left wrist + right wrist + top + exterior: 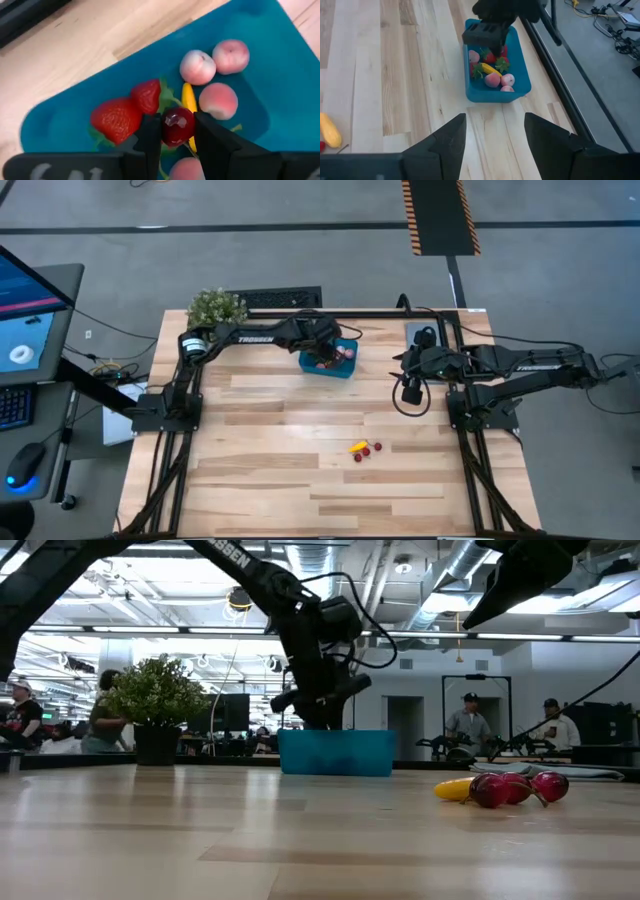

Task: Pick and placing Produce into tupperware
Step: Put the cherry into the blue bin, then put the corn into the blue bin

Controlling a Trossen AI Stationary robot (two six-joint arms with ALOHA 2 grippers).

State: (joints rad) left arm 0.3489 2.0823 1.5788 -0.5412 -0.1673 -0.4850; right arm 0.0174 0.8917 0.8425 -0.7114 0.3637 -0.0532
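**Teal tub takes a cherry**

Pale wooden table [300,490] carries the teal-blue rectangular plastic tupperware [331,367] toward twelve o'clock. Directly above it, the left gripper [176,131] pinches a dark red toy cherry [177,126]; release sends it straight down. Right gripper [495,132] waits at three o'clock, fingers apart, empty.

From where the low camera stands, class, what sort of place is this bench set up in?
Probably a robotics lab or workshop in a large open industrial hall: exposed ceiling ducts, people standing at far benches, and a monitor and keyboard beside the wooden table.
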